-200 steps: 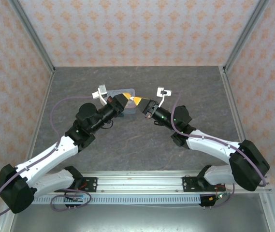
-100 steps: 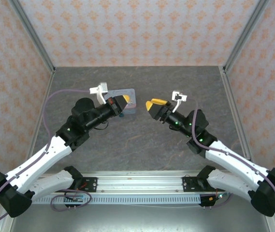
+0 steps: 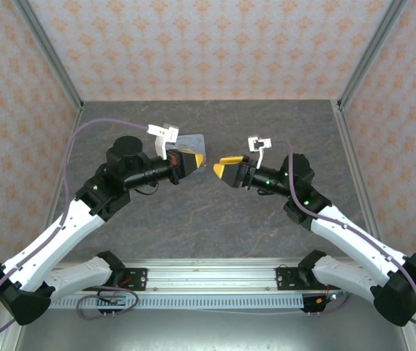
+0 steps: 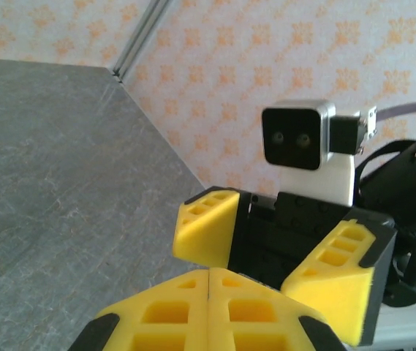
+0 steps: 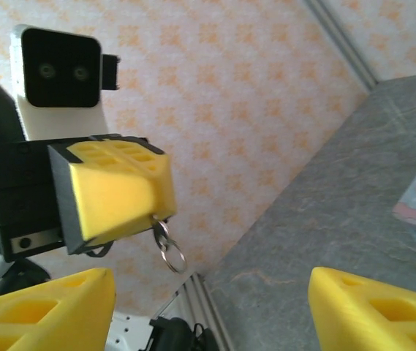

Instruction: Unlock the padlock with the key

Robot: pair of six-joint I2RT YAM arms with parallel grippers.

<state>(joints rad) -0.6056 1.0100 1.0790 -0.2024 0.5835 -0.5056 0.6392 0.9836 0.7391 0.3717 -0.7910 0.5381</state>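
Seen from above: holding the left gripper (image 3: 193,161) and the right gripper (image 3: 221,167) raised over the middle of the tabletop (image 3: 215,219), tip towards tip, near but apart. Pressing the left pads (image 4: 208,307) flat together. From the right wrist, seeing a small wire ring (image 5: 169,248) hanging just under them. Probably pinching the key inside, hidden between the pads. With the right fingers (image 5: 39,311) spread wide, gripping nothing. Behind the left gripper, toward the far edge, seeing a light-blue tin (image 3: 197,142). Cannot tell where the padlock lies.

Judging the step: bringing key and lock together, not yet unlocking. Next, needing to bring the open right gripper to the left tip and take hold of what it pinches, then to line the key with the keyhole carefully. With such tiny parts, easy to slip or misalign.
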